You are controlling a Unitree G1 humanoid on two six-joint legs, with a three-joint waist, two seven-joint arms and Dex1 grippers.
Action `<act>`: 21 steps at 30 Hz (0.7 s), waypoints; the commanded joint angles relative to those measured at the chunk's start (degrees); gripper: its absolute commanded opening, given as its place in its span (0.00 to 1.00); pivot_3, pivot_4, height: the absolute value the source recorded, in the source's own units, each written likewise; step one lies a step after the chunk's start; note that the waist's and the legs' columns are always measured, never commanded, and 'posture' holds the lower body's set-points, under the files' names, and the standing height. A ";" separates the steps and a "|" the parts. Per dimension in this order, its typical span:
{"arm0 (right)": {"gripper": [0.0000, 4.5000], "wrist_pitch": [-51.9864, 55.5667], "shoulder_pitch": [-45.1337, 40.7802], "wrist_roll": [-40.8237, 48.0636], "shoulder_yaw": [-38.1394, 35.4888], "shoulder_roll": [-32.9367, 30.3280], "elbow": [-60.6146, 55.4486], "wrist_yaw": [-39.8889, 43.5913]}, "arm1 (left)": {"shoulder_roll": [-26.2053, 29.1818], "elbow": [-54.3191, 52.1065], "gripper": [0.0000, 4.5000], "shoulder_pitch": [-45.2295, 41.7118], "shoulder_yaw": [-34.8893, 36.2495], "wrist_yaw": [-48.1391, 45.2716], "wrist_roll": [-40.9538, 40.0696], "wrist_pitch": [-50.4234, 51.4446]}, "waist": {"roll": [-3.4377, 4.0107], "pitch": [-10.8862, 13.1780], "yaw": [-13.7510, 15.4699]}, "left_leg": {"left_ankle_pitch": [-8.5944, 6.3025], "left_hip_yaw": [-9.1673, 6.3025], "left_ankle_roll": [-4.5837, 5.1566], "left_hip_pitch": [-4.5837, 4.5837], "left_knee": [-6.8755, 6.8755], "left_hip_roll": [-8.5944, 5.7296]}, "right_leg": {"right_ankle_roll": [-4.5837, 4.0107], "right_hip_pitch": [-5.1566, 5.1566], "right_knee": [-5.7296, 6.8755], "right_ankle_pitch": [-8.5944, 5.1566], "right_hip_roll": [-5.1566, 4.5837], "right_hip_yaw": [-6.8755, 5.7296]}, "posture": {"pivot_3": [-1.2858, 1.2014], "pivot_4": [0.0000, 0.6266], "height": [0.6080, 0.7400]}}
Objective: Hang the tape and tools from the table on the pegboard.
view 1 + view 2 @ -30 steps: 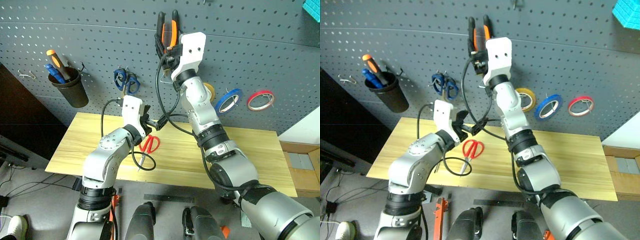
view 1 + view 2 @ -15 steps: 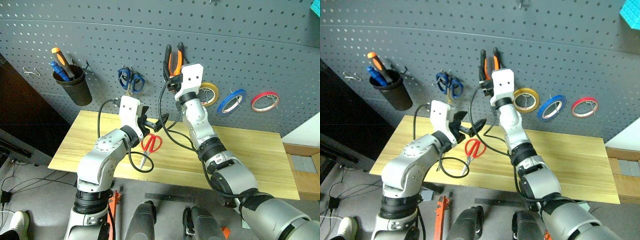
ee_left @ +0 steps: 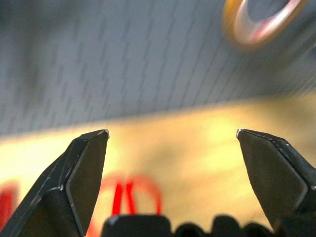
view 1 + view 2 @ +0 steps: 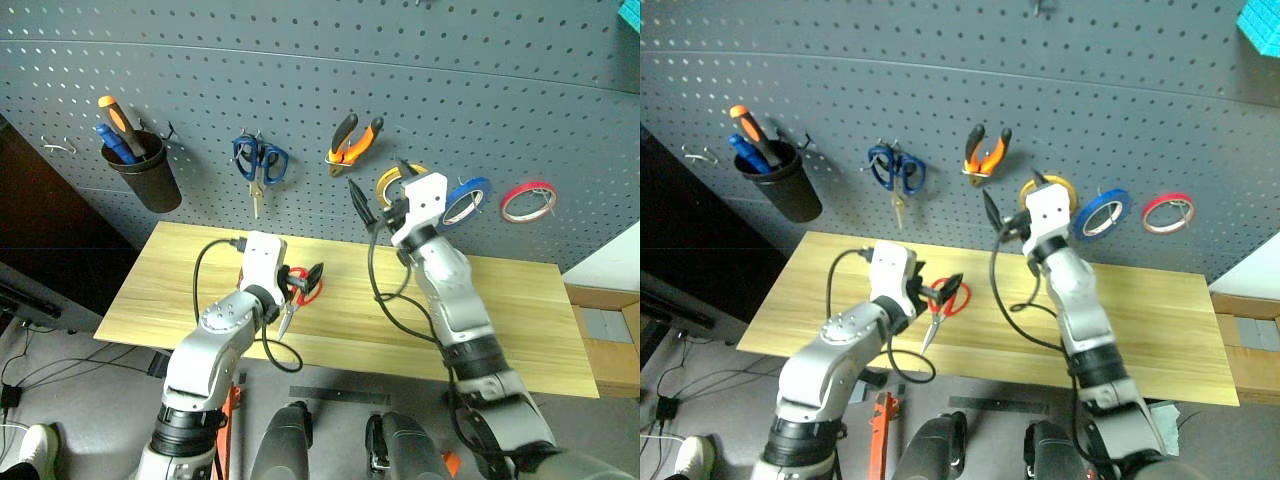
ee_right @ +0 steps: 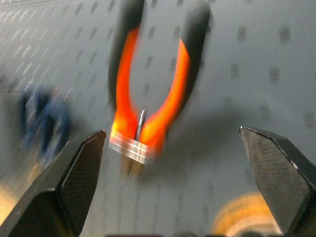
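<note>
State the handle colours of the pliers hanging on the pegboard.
Orange with black outer grips, clearest in the right wrist view: pliers.

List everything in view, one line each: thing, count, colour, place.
pegboard: one, dark grey, wall behind the table.
table: one, light wood, below the pegboard.
pliers: one, orange and black, hung on the pegboard.
blue-looped scissors: one, hung left of the pliers.
cup: one, black, far left on the pegboard, holding orange-handled and blue-handled tools.
yellow tape: one, on the pegboard, partly behind the right arm.
blue tape: one, on the pegboard.
red tape: one, rightmost on the pegboard.
red-looped scissors: one, on the table at the left claw.
left claw: open, over the red-looped scissors.
right claw: open, below the pliers.
</note>
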 commanded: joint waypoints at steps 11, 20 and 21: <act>0.99 9.91 30.79 9.90 9.87 -23.19 -25.07 27.74 | 0.80 15.32 1.00 4.81 -3.06 4.38 11.24 -4.77 | 0.06 1.48 -0.30 | -0.01 0.10 0.03 0.39 -0.01 0.04 | 0.10 0.23 -0.07 -0.27 0.01 0.10 | 0.56 0.45 1.00; 0.99 8.98 29.29 8.70 12.14 -20.94 -23.97 28.85 | 0.40 27.50 1.00 -1.36 -4.67 -1.32 11.68 -8.42 | -0.11 1.87 -0.32 | -0.07 0.12 0.01 0.28 -0.07 0.03 | 0.18 0.24 -0.31 -0.32 0.01 0.07 | 0.54 0.47 1.00; 0.99 8.77 29.11 8.53 12.25 -20.85 -23.70 29.02 | 0.46 28.36 1.00 -1.77 -5.15 -2.50 11.60 -8.33 | -0.12 1.91 -0.33 | -0.08 0.13 0.01 0.28 -0.07 0.02 | 0.19 0.24 -0.32 -0.32 0.00 0.07 | 0.54 0.47 1.00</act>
